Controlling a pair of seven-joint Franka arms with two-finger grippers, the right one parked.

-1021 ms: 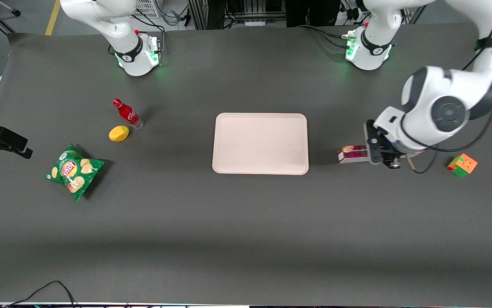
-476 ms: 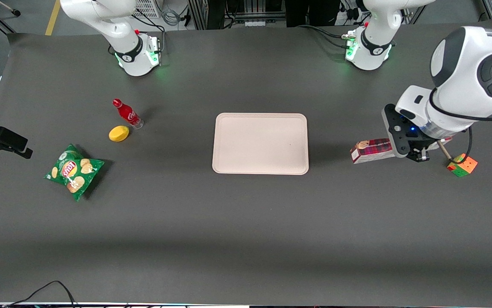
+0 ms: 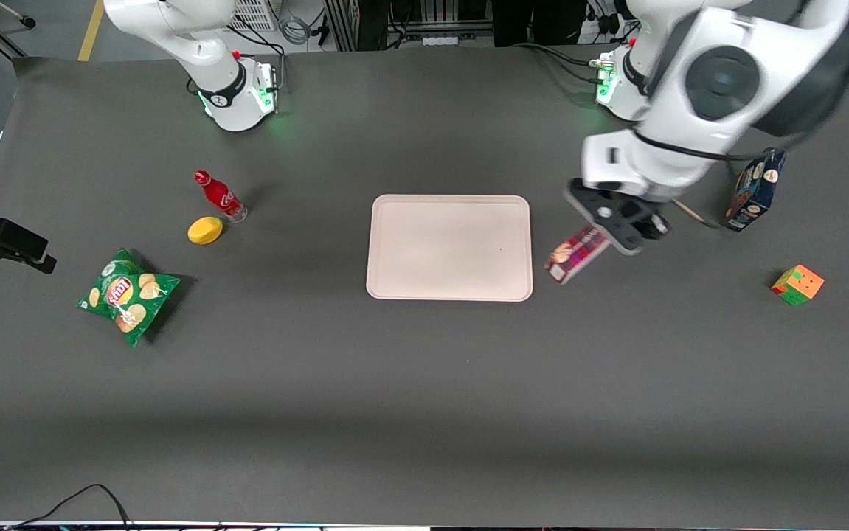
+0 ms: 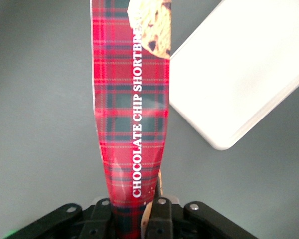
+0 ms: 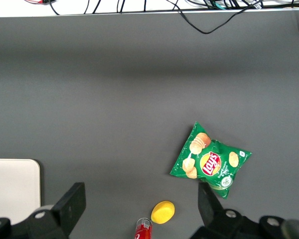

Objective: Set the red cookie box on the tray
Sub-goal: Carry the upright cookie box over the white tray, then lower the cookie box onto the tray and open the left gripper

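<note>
Red cookie box (image 3: 576,254) hangs tilted above the worktop (image 3: 424,383) just beside the tray (image 3: 449,247) in the front view, gripper (image 3: 619,225) at its upper end. Left wrist view: jaws clamp the plaid carton; a tray corner shows beneath.

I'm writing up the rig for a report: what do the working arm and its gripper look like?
The arm has glossy white rounded shells with dark grey round joint caps and black bands. A black cable runs along it. Its base glows green. The gripper, beside the tray, is black, with silver screws showing in the wrist view.
</note>
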